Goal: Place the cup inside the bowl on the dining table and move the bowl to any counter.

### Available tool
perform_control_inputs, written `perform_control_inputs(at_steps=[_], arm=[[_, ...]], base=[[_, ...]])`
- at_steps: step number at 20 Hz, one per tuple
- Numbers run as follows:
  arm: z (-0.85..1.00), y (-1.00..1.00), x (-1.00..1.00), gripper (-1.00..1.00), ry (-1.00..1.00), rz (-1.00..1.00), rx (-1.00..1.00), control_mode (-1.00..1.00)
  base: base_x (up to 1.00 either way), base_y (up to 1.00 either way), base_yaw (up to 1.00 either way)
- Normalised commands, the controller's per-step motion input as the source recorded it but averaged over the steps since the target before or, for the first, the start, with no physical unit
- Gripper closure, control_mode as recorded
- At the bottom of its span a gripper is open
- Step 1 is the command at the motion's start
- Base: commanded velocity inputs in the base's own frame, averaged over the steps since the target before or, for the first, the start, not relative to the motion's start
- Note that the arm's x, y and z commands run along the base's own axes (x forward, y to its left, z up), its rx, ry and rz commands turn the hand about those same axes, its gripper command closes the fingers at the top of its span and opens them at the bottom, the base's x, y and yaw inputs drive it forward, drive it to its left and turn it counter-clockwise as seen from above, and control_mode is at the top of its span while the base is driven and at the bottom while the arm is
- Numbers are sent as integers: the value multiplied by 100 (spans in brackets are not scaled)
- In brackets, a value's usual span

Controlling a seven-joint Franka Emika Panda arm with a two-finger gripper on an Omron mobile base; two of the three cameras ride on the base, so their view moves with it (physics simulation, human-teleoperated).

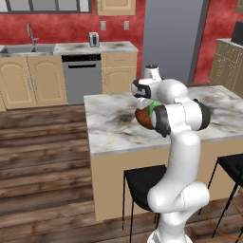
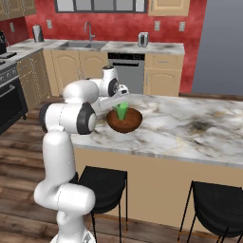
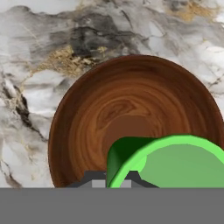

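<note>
the robot's tool (image 3: 111, 180), jaws closed on the rim of a small bright green, smooth-walled tumbler without handle (image 3: 175, 162), hangs directly above a dark brown, rounded deep bowl with swirling wood grain (image 3: 127, 113). the tumbler sits over the bowl's open interior, near its rim on the tool's side; whether its base touches the bowl's floor cannot be told. beneath the tool, the bowl stands on the island worktop (image 2: 190, 128), a white-grey marbled slab with dark smudges and ochre veins, carried on plain tan sides. two black stools (image 2: 102, 187) stand under the worktop's near edge. beyond the tool run light wood wall cabinets (image 1: 28, 80), a grey dishwasher (image 1: 81, 78), a sink and red walls over a dark plank floor.
</note>
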Motion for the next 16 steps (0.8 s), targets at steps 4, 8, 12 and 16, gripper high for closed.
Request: perform_control_inputs(at_steps=[4,8,12,16], arm=[[-32,-21,0,100,0,0,0,-100],[-29,-13,0,100,0,0,0,-100],[-26,-1,0,100,0,0,0,-100],[-16,0,0,100,0,0,0,-100]], base=[[0,0,0],[0,0,0],[0,0,0],[0,0,0]])
